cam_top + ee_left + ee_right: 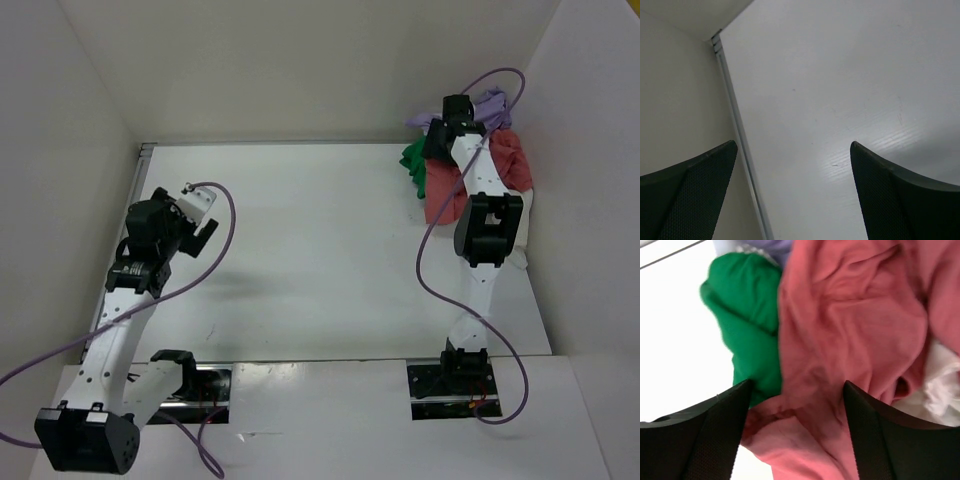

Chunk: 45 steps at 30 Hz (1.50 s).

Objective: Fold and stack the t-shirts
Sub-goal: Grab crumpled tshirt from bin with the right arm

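I've got the t-shirts in one crumpled heap close beside the right wall (590, 150). The salmon-red shirt (443, 197) is on the heap's near side, the bright green shirt (412, 160) at its left edge and the lavender shirt (492, 102) at its far end. My right end effector (795, 390) sits low over the heap, fingers spread with salmon folds between them, and its arm hides the heap's middle from above. The right wrist view and the top view both show me the cream-white shirt (942, 390), tucked under salmon cloth at the heap's right. Open worktop (320, 250) stretches left of the heap, where my left end effector (207, 232) hangs well apart from it, fingers spread wide.
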### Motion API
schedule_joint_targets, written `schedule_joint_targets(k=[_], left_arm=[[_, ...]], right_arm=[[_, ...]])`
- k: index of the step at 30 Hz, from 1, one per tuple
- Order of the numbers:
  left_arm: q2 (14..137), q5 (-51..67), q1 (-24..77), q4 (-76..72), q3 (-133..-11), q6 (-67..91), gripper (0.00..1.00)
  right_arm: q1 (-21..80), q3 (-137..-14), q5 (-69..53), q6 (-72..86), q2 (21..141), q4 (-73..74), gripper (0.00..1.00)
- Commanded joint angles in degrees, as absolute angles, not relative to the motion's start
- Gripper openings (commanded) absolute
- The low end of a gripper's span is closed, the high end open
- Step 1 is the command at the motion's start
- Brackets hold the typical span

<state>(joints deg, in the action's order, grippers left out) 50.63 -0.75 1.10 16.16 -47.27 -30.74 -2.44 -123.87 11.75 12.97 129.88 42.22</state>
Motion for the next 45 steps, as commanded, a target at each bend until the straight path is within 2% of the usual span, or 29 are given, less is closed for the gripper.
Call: schedule_joint_targets(k=[1, 3, 4, 7, 10, 11, 12, 13, 14, 16, 20, 25, 32, 33, 37, 38, 40, 41, 45], left_arm=[[51.85, 0.62, 0.88, 20.57, -49.04, -25.58, 1.0], [52.56, 0.09, 0.88, 20.57, -49.04, -25.58, 1.0], [52.56, 0.09, 0.88, 20.57, -49.57, -25.58, 1.0], [53.09, 1.14, 0.88, 20.57, -49.57, -25.05, 1.0], [53.09, 1.14, 1.41, 20.57, -50.1, -25.05, 1.0], [52.56, 1.14, 1.41, 20.57, -50.1, -25.05, 1.0], [52.56, 1.14, 1.41, 20.57, -50.1, -25.05, 1.0], [51.95, 1.14, 1.41, 20.57, -50.1, -25.57, 1.0], [51.94, 1.14, 1.93, 20.57, -50.1, -25.58, 1.0], [50.81, 1.14, 1.93, 20.57, -49.57, -25.58, 1.0], [49.57, 1.14, 2.46, 20.57, -49.04, -26.19, 1.0], [48.35, 0.09, 2.99, 20.57, -49.04, -27.51, 1.0], [48.34, 0.09, 2.99, 20.57, -47.9, -27.51, 1.0], [47.82, 0.09, 2.99, 20.57, -47.9, -27.51, 1.0], [47.81, -0.43, 2.99, 20.57, -47.9, -27.51, 1.0], [47.81, -0.44, 2.99, 20.57, -47.9, -27.51, 1.0], [47.81, -0.44, 2.99, 20.57, -47.9, -27.51, 1.0], [47.81, -0.44, 2.99, 20.57, -47.9, -27.51, 1.0], [47.81, -0.44, 2.99, 20.57, -47.9, -27.51, 1.0]], right_arm=[[-2.29, -126.83, 8.88, 13.18, 129.2, 43.86, 0.71], [-2.29, -125.25, 8.26, 13.71, 128.42, 43.86, 0.6], [-2.29, -124.64, 8.26, 13.71, 127.63, 43.86, 0.46], [-2.9, -122.97, 9.39, 14.85, 125.51, 43.86, 0.21], [-2.9, -122.43, 13.35, 14.85, 122.35, 43.86, 0.13], [-2.9, -122.43, 14.06, 14.85, 121.47, 43.86, 0.13], [-2.9, -122.43, 14.67, 14.85, 119.81, 43.86, 0.17], [-2.9, -121.91, 15.37, 14.85, 119.01, 43.86, 0.28], [-2.9, -121.03, 15.38, 14.85, 118.22, 43.34, 0.47], [-3.42, -119.54, 14.59, 14.85, 116.55, 42.63, 0.55], [-3.43, -115.23, 13.1, 15.38, 115.49, 42.1, 0.59], [-3.43, -109.96, 8.46, 15.38, 114.26, 39.91, 0.59], [-3.96, -111.8, 6.07, 15.38, 117.68, 39.81, 0.67], [-3.96, -112.58, 6.06, 15.38, 118.21, 39.81, 0.64], [-3.96, -113.38, 5.01, 15.9, 118.48, 40.34, 0.34], [-3.96, -113.38, 5.01, 15.91, 118.48, 40.34, 0.22], [-4.48, -112.77, 5.8, 15.91, 116.81, 40.34, 0.1], [-4.48, -112.76, 5.8, 15.91, 116.81, 40.34, 0.0], [-5.1, -111.53, 5.8, 15.91, 114.09, 39.64, 0.0]])
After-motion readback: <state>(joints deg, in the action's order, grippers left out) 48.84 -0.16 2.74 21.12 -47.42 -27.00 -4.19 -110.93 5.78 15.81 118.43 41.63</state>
